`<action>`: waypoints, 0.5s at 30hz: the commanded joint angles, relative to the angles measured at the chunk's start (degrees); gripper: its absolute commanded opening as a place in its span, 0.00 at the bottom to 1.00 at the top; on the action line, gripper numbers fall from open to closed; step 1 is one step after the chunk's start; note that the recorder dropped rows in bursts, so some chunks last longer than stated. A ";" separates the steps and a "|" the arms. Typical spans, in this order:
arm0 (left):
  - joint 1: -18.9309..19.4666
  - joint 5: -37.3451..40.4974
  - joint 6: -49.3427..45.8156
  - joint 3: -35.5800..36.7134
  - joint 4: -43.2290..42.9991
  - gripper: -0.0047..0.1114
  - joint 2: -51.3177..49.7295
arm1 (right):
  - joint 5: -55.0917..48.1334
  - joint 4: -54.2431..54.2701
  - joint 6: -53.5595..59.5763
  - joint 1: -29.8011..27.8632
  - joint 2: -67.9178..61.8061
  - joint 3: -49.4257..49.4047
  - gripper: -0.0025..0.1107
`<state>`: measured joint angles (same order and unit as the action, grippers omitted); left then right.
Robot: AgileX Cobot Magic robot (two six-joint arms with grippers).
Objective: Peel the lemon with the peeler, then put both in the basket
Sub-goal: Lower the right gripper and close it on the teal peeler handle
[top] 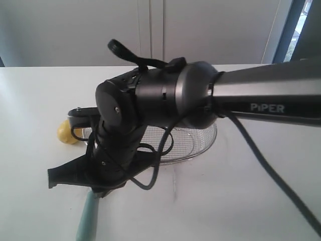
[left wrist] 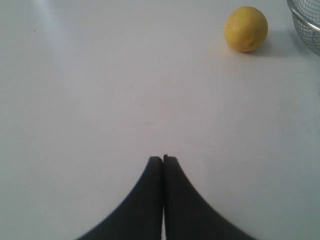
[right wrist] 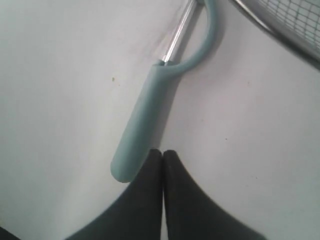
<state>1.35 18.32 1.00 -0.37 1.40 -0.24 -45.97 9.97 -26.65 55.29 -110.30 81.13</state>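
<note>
While the left gripper (left wrist: 163, 160) and the right gripper (right wrist: 163, 153) are pressed shut on nothing, the round yellow lemon (left wrist: 245, 28) lies just beside the silver wire-mesh basket (left wrist: 306, 24), with the pale teal-handled peeler (right wrist: 149, 112) near its rim.

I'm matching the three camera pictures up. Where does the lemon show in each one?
Exterior view: the lemon sits left of centre, beside the basket.
Left wrist view: the lemon lies ahead of the shut left gripper, near the basket's rim.
Right wrist view: not in it.
Shared landmark: the basket, seen in all three.
</note>
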 commanded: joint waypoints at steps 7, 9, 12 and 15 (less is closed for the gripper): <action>0.21 0.24 0.27 0.37 0.25 0.04 0.24 | -0.42 -3.95 -11.14 2.95 -7.25 6.59 0.02; 0.21 0.24 0.27 0.37 0.25 0.04 0.24 | -1.11 -6.39 -13.11 3.89 -8.57 7.57 0.02; 0.21 0.24 0.27 0.37 0.25 0.04 0.24 | -1.19 -7.19 -15.78 4.14 -9.20 7.56 0.04; 0.21 0.24 0.27 0.37 0.25 0.04 0.24 | -1.19 -7.19 -16.03 4.14 -9.20 7.57 0.17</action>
<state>1.35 18.32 1.00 -0.37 1.40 -0.24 -46.97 3.74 -42.22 59.35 -119.63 88.42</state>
